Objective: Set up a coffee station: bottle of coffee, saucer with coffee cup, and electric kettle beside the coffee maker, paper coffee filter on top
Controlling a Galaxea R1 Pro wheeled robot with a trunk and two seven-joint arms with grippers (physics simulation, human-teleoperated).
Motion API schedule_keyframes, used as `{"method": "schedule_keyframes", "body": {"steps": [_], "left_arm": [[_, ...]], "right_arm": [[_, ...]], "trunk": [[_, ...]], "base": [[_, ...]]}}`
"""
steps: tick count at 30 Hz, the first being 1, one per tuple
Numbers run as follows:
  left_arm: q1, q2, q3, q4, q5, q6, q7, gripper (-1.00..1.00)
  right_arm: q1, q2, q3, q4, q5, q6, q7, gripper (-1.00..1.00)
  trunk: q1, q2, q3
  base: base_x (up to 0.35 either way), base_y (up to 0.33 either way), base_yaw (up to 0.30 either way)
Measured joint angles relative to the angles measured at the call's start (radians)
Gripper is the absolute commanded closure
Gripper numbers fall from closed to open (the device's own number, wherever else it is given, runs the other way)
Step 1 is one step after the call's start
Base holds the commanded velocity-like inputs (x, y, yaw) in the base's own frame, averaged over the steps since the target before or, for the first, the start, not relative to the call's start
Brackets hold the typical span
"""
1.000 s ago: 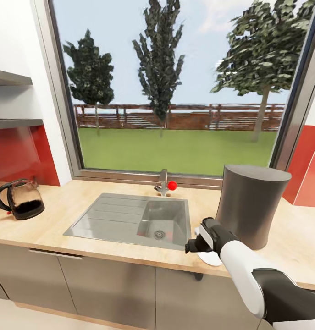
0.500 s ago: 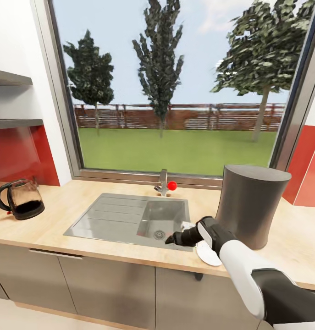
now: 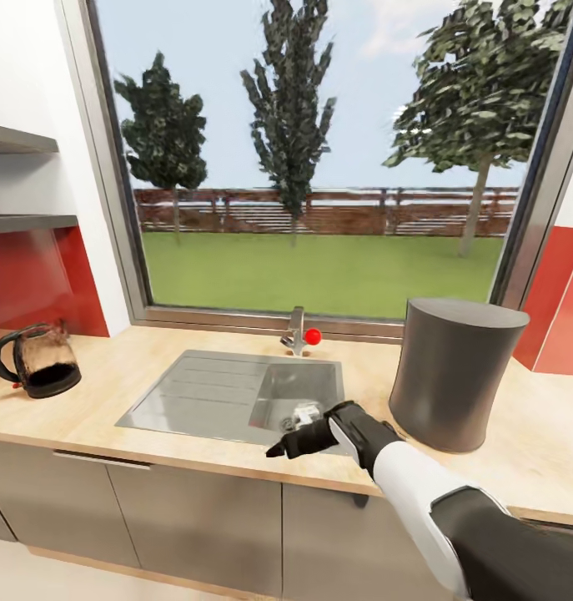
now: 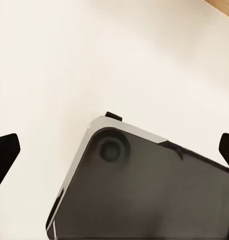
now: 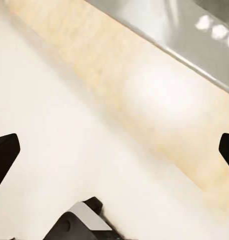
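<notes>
Right gripper, lower centre, hangs over the countertop edge, jaws apart, apparently empty. Kettle sits far left; fetching it toward the coffee maker likely comes next.

window: large, grey-framed, fills upper centre, daylight, trees, lawn and fence outside | walls: white at upper left, red backsplash at left and right edges | cabinets: grey fronts along lower frame | floor: pale, lower left corner

No readable text, label or number appears anywhere; perhaps finer marks are lost to the coarse render.
</notes>
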Motion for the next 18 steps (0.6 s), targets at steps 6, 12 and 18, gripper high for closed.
{"method": "schedule_keyframes", "body": {"steps": [6,12,18], "left_arm": [[0.000,-0.004,0.006,-0.001,0.000,0.001,0.000,-1.00],[0.000,-0.004,0.006,-0.001,0.000,0.001,0.001,-1.00],[0.000,-0.004,0.007,-0.001,-0.001,-0.003,0.000,-1.00]], "right_arm": [[-0.001,0.000,0.005,0.072,0.005,-0.076,0.017,-1.00],[-0.001,0.000,0.006,0.078,0.030,-0.080,0.017,-1.00],[-0.001,0.000,0.006,0.091,0.045,-0.080,0.017,-1.00]], "trunk": [[-0.005,-0.001,0.000],[-0.005,-0.001,0.000],[-0.006,-0.001,0.000]], "base": [[-0.280,-0.112,0.000],[-0.157,-0.103,0.000],[-0.033,-0.021,0.000]]}}
